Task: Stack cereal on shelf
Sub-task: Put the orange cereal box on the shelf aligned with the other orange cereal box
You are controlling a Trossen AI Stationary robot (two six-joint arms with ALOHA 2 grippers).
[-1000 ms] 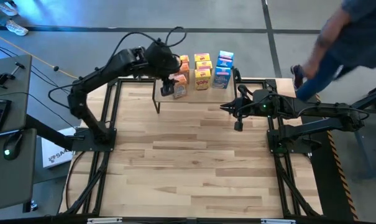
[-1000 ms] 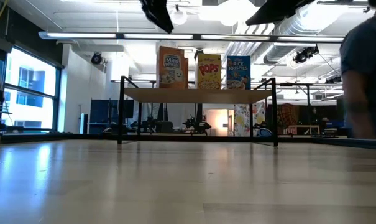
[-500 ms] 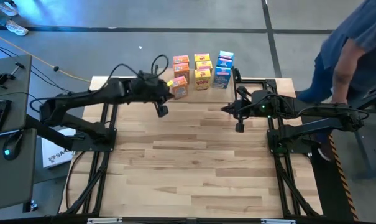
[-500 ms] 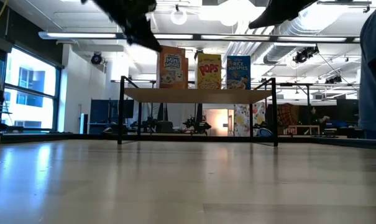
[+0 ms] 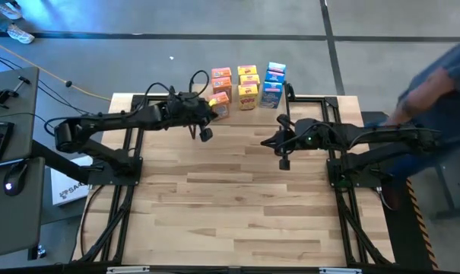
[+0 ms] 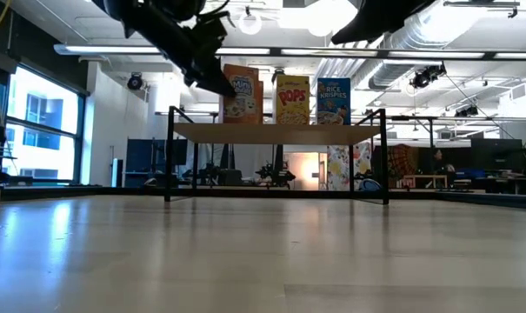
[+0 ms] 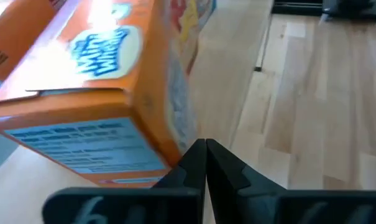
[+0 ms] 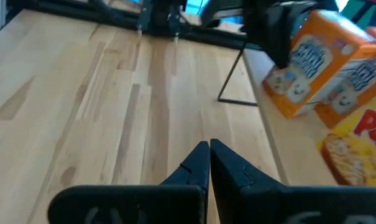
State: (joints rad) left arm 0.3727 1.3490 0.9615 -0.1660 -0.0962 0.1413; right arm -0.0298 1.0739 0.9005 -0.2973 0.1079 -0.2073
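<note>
Several small cereal boxes stand upright in an orange (image 5: 221, 82), a yellow (image 5: 248, 84) and a blue (image 5: 274, 82) row on the shelf (image 6: 271, 132) at the table's far edge. My left gripper (image 5: 210, 114) is shut. It hangs just left of the front orange box (image 7: 107, 93), at box height (image 6: 235, 93), its fingertips (image 7: 206, 144) by the box's lower corner. My right gripper (image 5: 264, 141) is shut and holds nothing (image 8: 209, 146). It hovers over the table before the shelf's right half. My left gripper's shut fingers (image 7: 188, 163) lie right beside the lower corner (image 7: 173, 157) of the front orange box, coming slanting down from the table's left. I cannot tell whether they touch it. The box stands upright on the shelf.
The shelf stands on thin black legs (image 6: 169, 156) with open room beneath. The wooden tabletop (image 5: 237, 205) stretches bare toward the near edge. A person (image 5: 435, 87) moves past beyond the table's right side.
My left gripper has sunk from high above the shelf to box height beside the front orange box, its arm stretching out low. My right gripper has drifted a little toward the table's left and near edge. The boxes have stayed put. The person at the right has moved.
</note>
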